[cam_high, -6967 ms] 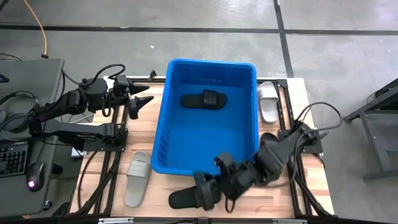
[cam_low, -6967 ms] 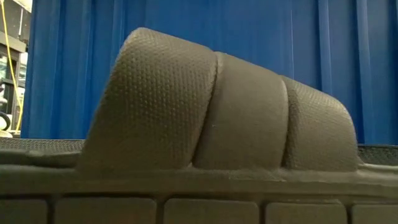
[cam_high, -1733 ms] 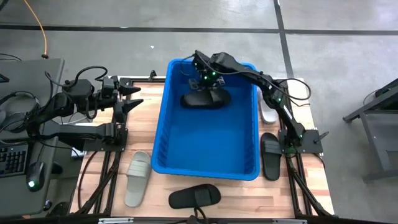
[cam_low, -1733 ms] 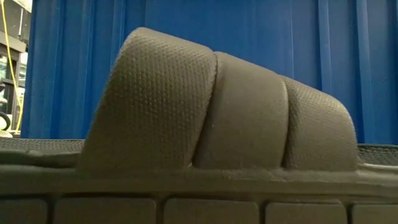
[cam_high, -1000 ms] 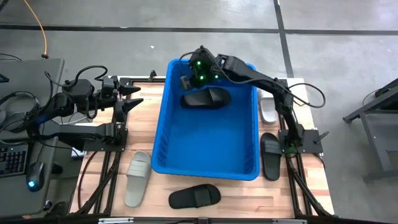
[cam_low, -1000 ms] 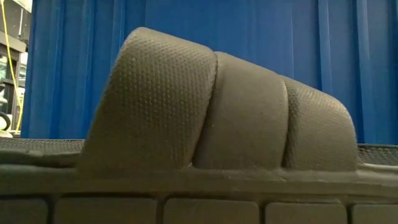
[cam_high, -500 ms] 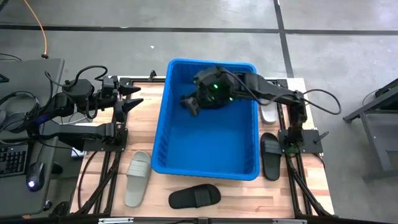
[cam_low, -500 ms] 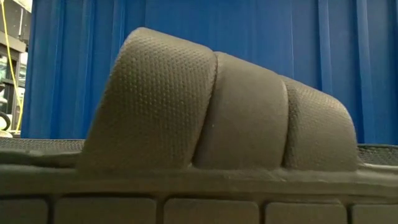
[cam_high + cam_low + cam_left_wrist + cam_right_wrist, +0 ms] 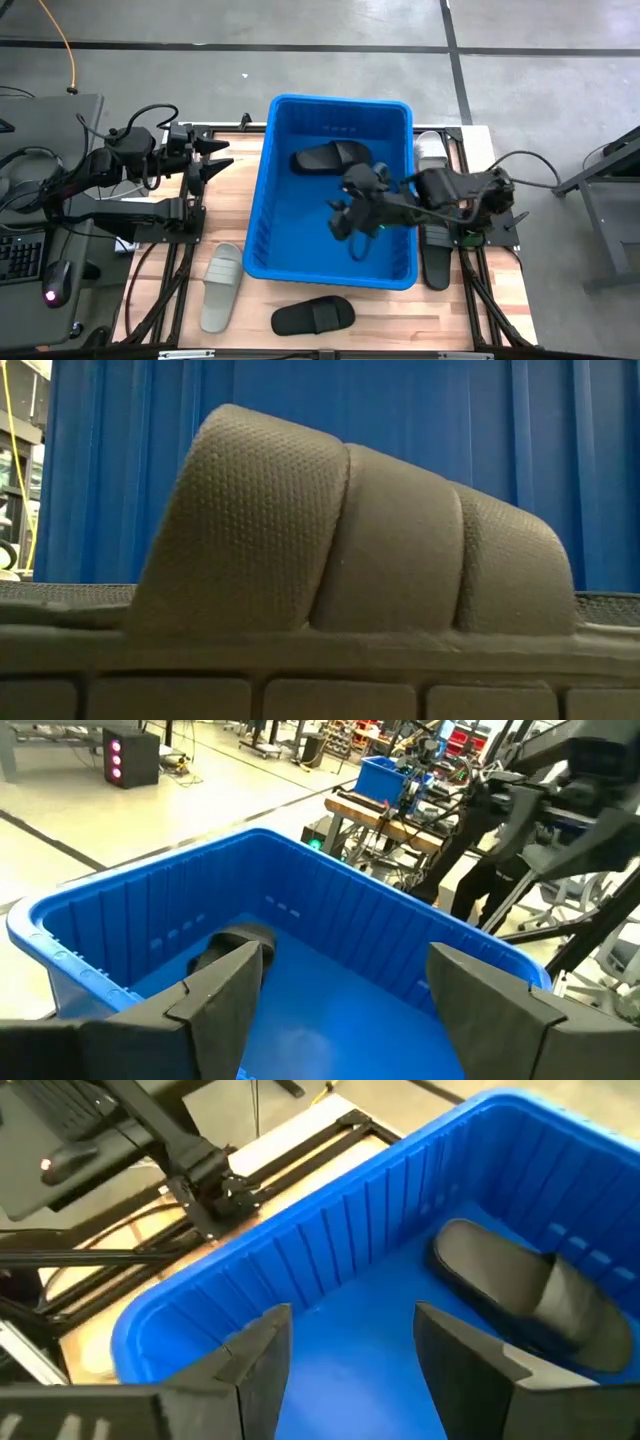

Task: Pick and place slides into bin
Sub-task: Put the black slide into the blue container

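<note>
The blue bin (image 9: pixel 340 99) stands mid-table. One black slide (image 9: pixel 328 157) lies flat on the floor of its far half and also shows in the right wrist view (image 9: pixel 520 1295). My right gripper (image 9: pixel 345 232) hovers open and empty over the bin's near half (image 9: pixel 352 1320). Open as well, my left gripper (image 9: pixel 222 157) waits left of the bin, pointing at it (image 9: pixel 347 955). Outside the bin, a black slide (image 9: pixel 313 316) lies by the near edge and fills the low view (image 9: pixel 340 530). A grey one (image 9: pixel 222 285) lies near left.
A black slide (image 9: pixel 436 262) lies right of the bin, partly under my right arm. A white one (image 9: pixel 430 150) sits at the far right. A desk with a keyboard and mouse (image 9: pixel 55 280) stands left of the table. The bin's wall (image 9: pixel 400 400) backs the low view.
My right gripper has swung from above the bin's far end, past the black slide inside, toward the table's near edge. It now hovers over the bin's near half, still open. The slide in the bin has shifted and turned a little.
</note>
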{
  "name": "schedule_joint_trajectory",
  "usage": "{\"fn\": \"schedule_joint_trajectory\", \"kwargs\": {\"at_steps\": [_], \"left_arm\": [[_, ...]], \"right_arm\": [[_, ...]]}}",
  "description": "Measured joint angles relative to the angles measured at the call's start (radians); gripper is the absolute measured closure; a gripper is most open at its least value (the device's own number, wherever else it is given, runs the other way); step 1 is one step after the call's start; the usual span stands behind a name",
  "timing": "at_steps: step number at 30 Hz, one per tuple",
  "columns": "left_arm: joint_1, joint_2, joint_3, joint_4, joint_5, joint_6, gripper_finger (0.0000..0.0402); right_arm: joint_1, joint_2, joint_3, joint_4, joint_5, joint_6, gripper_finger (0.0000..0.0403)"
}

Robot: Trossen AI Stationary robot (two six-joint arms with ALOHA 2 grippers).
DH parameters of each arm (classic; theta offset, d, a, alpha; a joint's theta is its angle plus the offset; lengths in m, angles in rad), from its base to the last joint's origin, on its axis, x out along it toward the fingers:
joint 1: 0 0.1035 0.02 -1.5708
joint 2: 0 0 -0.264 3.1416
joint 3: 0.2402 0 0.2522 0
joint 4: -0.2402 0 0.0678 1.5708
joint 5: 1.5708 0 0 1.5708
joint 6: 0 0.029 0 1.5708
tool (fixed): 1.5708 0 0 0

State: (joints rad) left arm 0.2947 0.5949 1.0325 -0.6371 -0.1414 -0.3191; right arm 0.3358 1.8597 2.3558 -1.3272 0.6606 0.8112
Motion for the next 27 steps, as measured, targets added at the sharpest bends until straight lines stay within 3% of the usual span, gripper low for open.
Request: {"fn": "schedule_joint_trajectory", "kwargs": {"at_steps": [4, 8, 10, 13, 17, 21, 27], "left_arm": [[0.0, 0.006, 0.0, 0.005, -0.013, -0.004, 0.013], [0.0, 0.015, 0.0, 0.006, -0.009, -0.038, 0.0131], [0.0, 0.018, 0.0, 0.006, -0.009, -0.056, 0.013], [0.0, 0.025, 0.0, 0.01, -0.015, -0.06, 0.013], [0.0, 0.034, 0.0, 0.012, -0.031, -0.071, 0.013], [0.0, 0.035, 0.0, 0.012, -0.032, -0.078, 0.013], [0.0, 0.034, 0.0, 0.012, -0.032, -0.071, 0.013]], "right_arm": [[0.073, -0.057, 0.0, 0.042, 0.029, 0.06, 0.0203], [0.147, -0.123, 0.0, 0.15, 0.083, -0.076, 0.0203], [0.167, -0.161, 0.0, 0.209, 0.081, -0.065, 0.0203], [0.209, -0.18, 0.003, 0.402, 0.126, -0.165, 0.0202], [0.232, -0.14, -0.057, 0.742, 0.001, -0.408, 0.0202], [0.213, -0.103, -0.19, 1.073, -0.101, -0.492, 0.0203], [0.143, -0.1, -0.489, 1.759, -0.428, -0.574, 0.0202]]}}
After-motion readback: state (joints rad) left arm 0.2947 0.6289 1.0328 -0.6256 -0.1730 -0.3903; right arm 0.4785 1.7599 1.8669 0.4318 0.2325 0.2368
